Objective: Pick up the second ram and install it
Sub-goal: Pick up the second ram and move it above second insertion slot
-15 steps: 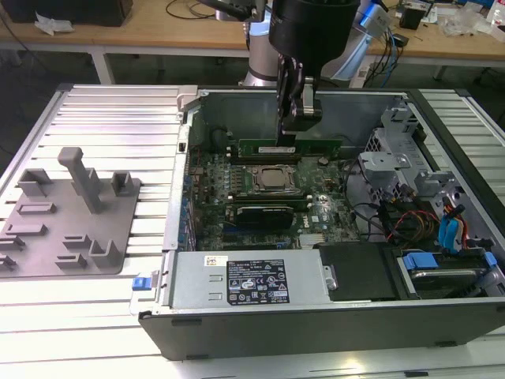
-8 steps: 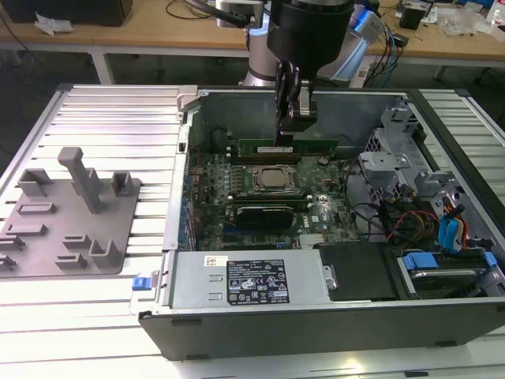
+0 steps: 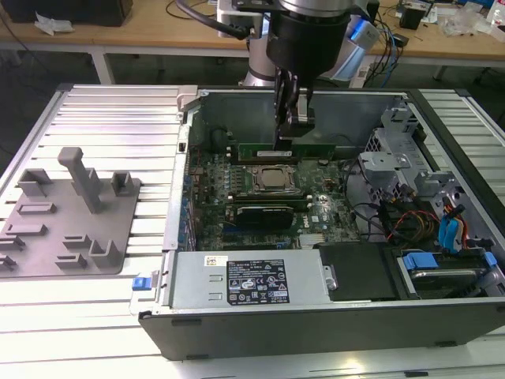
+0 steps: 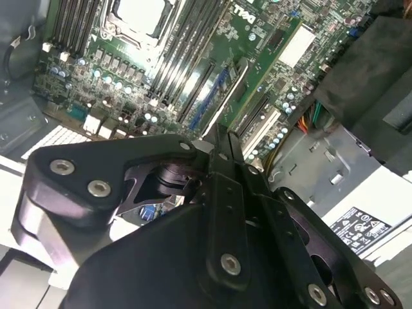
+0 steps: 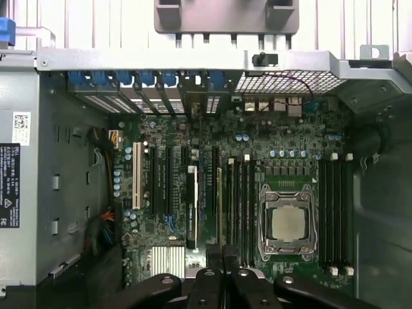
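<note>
Slatted metal table point(image 3: 110, 110), open case point(image 3: 316, 332) — fingers point(image 3: 303, 110) clamp second ram point(image 3: 331, 149) over motherboard point(image 3: 327, 187).

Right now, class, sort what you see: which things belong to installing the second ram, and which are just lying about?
Belong to the job: the gripper, shut on the second ram; the memory slots on the motherboard.

Just lying about: the grey holder plate; the power supply; the processor; the wire bundle.
</note>
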`<action>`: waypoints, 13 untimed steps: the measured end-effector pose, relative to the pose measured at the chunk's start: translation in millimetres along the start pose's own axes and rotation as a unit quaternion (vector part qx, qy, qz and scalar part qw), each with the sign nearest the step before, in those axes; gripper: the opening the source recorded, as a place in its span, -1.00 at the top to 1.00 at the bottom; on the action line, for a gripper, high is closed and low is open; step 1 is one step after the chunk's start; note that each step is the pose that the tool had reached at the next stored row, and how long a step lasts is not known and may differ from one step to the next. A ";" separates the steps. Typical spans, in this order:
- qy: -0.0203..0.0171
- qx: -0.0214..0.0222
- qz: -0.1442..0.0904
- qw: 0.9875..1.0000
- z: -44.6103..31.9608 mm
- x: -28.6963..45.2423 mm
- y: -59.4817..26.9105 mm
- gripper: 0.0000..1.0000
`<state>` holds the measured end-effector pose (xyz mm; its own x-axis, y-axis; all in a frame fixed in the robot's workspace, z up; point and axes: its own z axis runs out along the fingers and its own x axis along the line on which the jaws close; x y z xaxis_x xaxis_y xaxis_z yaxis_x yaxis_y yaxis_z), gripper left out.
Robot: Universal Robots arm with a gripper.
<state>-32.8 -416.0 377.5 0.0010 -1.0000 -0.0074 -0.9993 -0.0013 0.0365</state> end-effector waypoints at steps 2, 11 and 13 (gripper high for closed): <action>0.000 0.000 0.000 1.000 4.3 -2.9 -0.2 0.82; 0.000 0.000 0.000 1.000 29.8 -19.7 -1.2 0.82; 0.000 0.000 0.000 1.000 33.1 -21.2 -1.3 0.82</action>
<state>-32.8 -394.5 344.5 0.0011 -1.0000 -0.0076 -0.9993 -0.0014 0.0364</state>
